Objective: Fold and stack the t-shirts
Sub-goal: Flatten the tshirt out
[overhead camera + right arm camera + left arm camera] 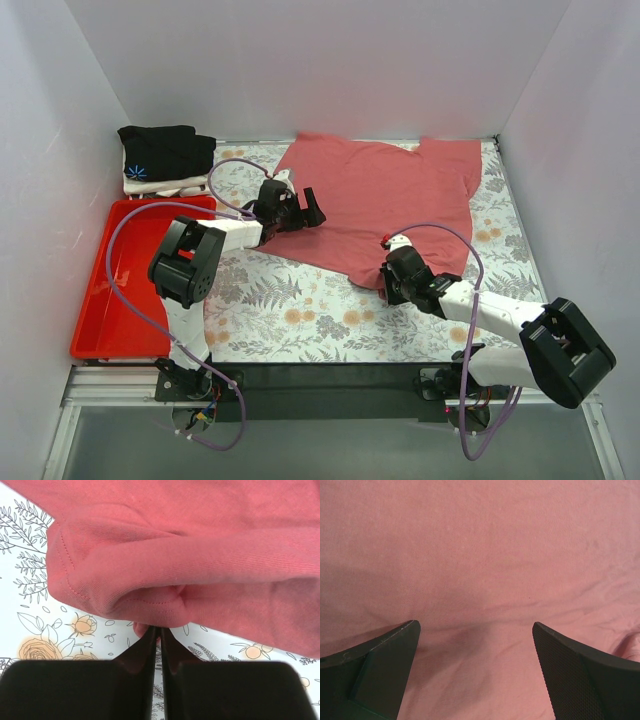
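Note:
A salmon-red t-shirt [390,195] lies spread over the far middle of the flower-patterned table. At its left edge my left gripper [308,208] hovers open, and its wrist view is filled with salmon cloth [480,555] between wide-apart fingers [580,670]. My right gripper [392,272] is shut on the shirt's near hem; the bunched hem [150,600] is pinched at its fingertips [159,630]. A folded black t-shirt [165,150] with a blue starburst lies on a folded white t-shirt [158,186] at the far left.
A red plastic tray [92,310] sits along the left side of the table. White walls enclose the left, back and right. The floral cloth [300,310] covers the whole table in front of the arm bases.

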